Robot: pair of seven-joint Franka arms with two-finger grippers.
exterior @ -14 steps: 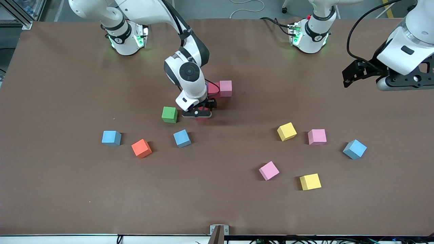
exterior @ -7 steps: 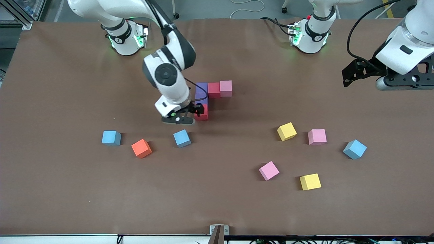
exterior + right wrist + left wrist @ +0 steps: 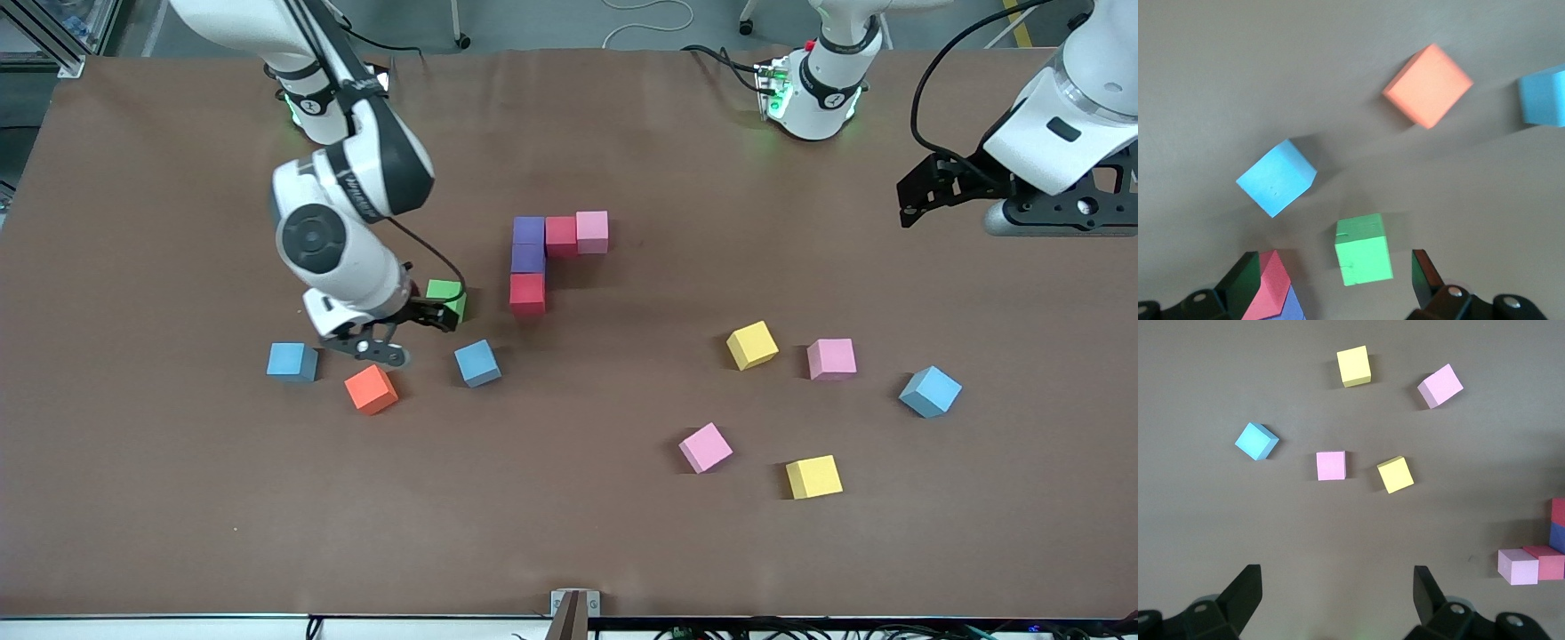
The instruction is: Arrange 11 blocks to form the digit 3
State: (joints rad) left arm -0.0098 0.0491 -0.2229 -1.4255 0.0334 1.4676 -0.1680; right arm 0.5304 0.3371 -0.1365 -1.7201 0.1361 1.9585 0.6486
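Five blocks stand joined mid-table: two purple [image 3: 528,229] [image 3: 528,258], two red [image 3: 561,236] [image 3: 527,293] and a pink [image 3: 592,231]. Loose blocks lie nearer the camera: orange [image 3: 371,388], three light blue [image 3: 292,362] [image 3: 477,363] [image 3: 930,391], two yellow [image 3: 752,345] [image 3: 813,476], two pink [image 3: 831,358] [image 3: 705,446]. My right gripper [image 3: 378,347] [image 3: 1335,277] hangs open and empty over the table between the green cube [image 3: 1363,250] and the orange block [image 3: 1427,85]. My left gripper [image 3: 942,191] [image 3: 1337,587] waits open, high over the left arm's end.
The green cube [image 3: 444,298] sits beside the red block of the joined group, toward the right arm's end, partly covered by the right hand. The brown table [image 3: 178,498] has bare surface along its camera-side edge.
My right gripper has left the red block at the joined group and swung toward the right arm's end, past the green cube. The left arm has not moved.
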